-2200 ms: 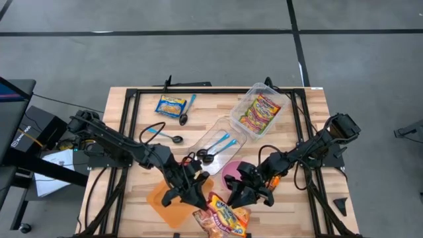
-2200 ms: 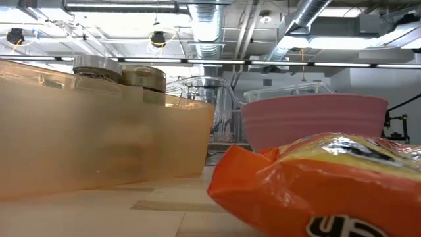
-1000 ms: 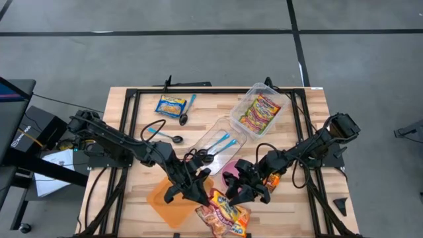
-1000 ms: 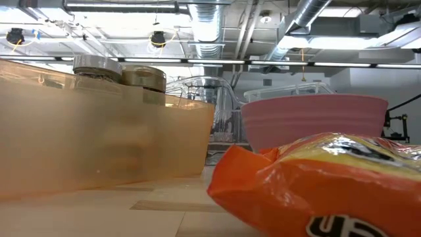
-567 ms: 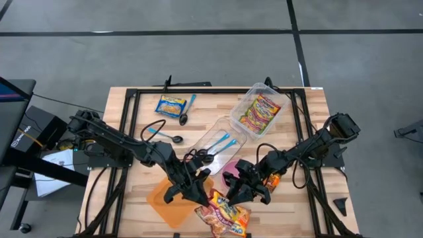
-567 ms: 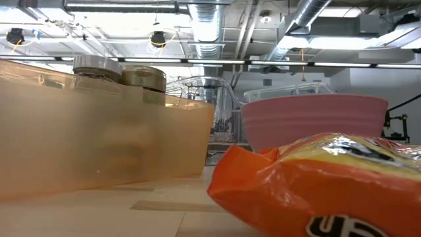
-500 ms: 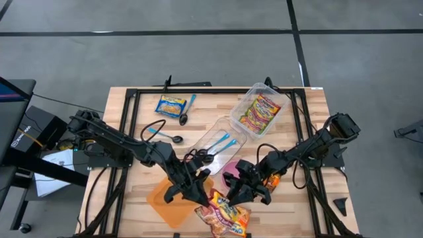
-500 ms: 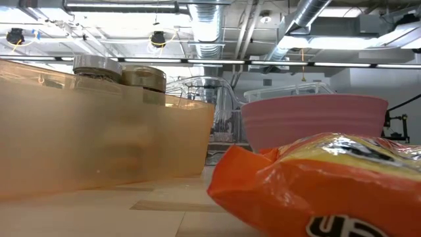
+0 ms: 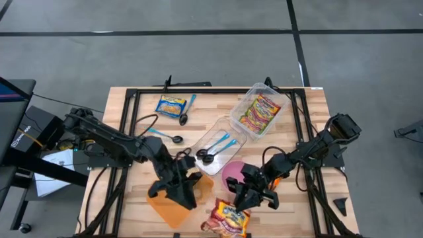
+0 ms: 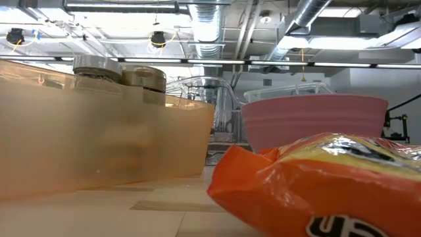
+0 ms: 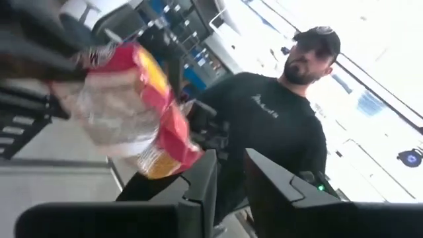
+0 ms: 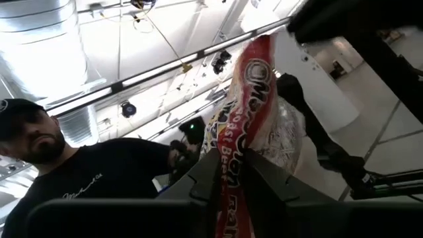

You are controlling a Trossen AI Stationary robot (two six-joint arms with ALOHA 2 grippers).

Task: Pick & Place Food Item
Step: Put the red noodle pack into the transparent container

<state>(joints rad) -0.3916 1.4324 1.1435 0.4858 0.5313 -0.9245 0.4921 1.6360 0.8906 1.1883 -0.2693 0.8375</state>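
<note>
A ramen packet (image 12: 256, 99) with red edges stands up between the fingers of my right gripper (image 12: 241, 180), which is shut on it. In the high view the packet (image 9: 228, 217) shows by the table's near edge, with my right gripper (image 9: 238, 200) just beyond it. My left gripper (image 9: 190, 195) hovers over an orange container (image 9: 165, 210), left of the packet. The left wrist view shows its fingers (image 11: 230, 184) a little apart with nothing between them, and the packet (image 11: 132, 106) off in front. My right gripper pinches the packet's red edge (image 12: 239, 158) between its two fingers. The fingers slant upward, and the packet shows edge-on past the fingertips, against the ceiling.
A pink bowl (image 9: 232, 170) sits beside my right gripper. Two clear containers (image 9: 221, 142) (image 9: 259, 109), loose spoons (image 9: 175, 139) and another packet (image 9: 170, 104) lie farther back. An orange packet (image 10: 316, 191) lies in the low view's foreground. A person (image 11: 277, 125) stands at the table's near side.
My left gripper has drawn away from the packet toward the table's left edge and now hangs over the orange container. The packet has stayed with my right gripper.
</note>
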